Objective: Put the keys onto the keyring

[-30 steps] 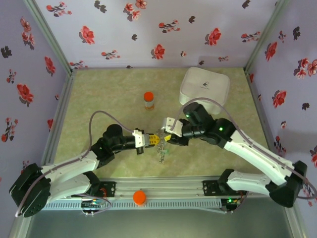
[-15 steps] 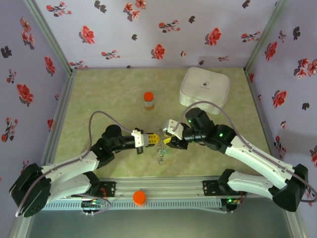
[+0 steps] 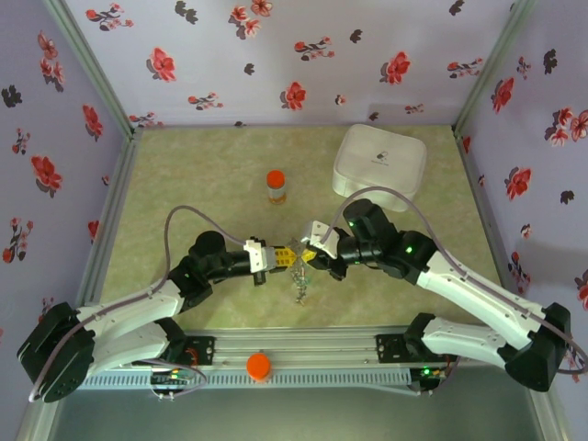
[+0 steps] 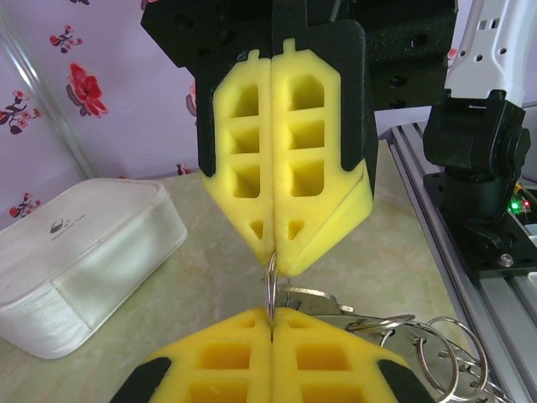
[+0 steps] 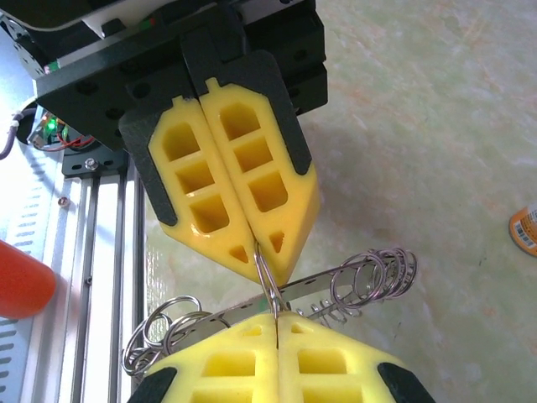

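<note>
A thin silver split keyring (image 4: 270, 284) (image 5: 267, 281) stands on edge, pinched from both sides. My left gripper (image 4: 273, 315) (image 3: 283, 258) is shut on its near rim. My right gripper (image 5: 275, 317) (image 3: 310, 254) is shut on the opposite rim, tip to tip with the left. From the ring hangs a flat metal strip (image 5: 336, 277) carrying several small split rings (image 5: 382, 273), a tangled bunch (image 3: 299, 280) well above the mat. A flat metal piece (image 4: 331, 298) lies behind the ring. The coloured key heads are hidden.
An orange-capped bottle (image 3: 276, 186) stands behind the grippers, and a white square box (image 3: 379, 163) (image 4: 75, 252) sits at the back right. The aluminium rail (image 3: 294, 354) runs along the near edge with an orange cap (image 3: 259, 367) on it.
The right gripper has shifted slightly toward the left one and the hanging bunch of rings has swung a little. The right gripper has just closed on the ring; the left stays shut on it.
</note>
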